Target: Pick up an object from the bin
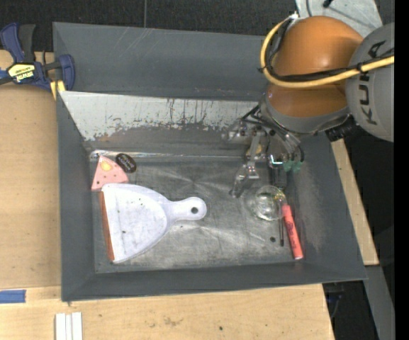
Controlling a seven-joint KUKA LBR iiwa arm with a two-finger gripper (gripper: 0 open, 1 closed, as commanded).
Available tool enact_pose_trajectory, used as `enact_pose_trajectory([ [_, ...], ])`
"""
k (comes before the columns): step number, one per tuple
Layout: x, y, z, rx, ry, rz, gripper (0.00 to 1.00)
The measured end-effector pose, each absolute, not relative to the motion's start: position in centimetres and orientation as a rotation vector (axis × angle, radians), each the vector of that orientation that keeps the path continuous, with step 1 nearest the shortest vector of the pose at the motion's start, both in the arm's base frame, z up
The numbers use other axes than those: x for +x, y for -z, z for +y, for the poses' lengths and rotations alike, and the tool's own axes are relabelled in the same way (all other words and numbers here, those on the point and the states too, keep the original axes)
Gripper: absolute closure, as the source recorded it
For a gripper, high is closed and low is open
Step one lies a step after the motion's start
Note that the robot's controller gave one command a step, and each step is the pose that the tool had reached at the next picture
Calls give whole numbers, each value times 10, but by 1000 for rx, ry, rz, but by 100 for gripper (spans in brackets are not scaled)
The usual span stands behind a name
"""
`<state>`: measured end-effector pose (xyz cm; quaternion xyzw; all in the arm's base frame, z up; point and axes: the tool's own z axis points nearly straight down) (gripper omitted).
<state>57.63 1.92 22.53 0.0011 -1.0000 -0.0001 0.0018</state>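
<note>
Right of the dustpan point(144, 222), the orange cover point(310, 69) hides the top of the tool point(257, 179) and the far corner of the bin point(76, 190). A clear round thing point(266, 205) just below the tool is too faint to name. The small dark oval point(125, 163) above the dustpan bears marks too small to read. Where the pink wedge point(105, 176) meets the dustpan, which one lies on top cannot be told

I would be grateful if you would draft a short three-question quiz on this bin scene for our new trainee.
1. True or false: the white dustpan lies in the left half of the bin.
2. Fill in: the pink wedge lies in the bin's far-___ corner.
3. Nearest the gripper is: A) the dustpan; B) the clear round thing; C) the wedge.
Key: 1 true; 2 left; 3 B.
</note>
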Motion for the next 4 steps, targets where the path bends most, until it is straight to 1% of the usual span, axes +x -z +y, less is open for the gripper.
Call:
enact_pose_trajectory([
  [1,578,-229,19,3,1,-3145,0],
  [2,571,-198,28,87,-1,-3151,0],
  [3,589,-183,89,466,-1,-3110,0],
  [4,561,-148,96,754,8,-3059,0],
])
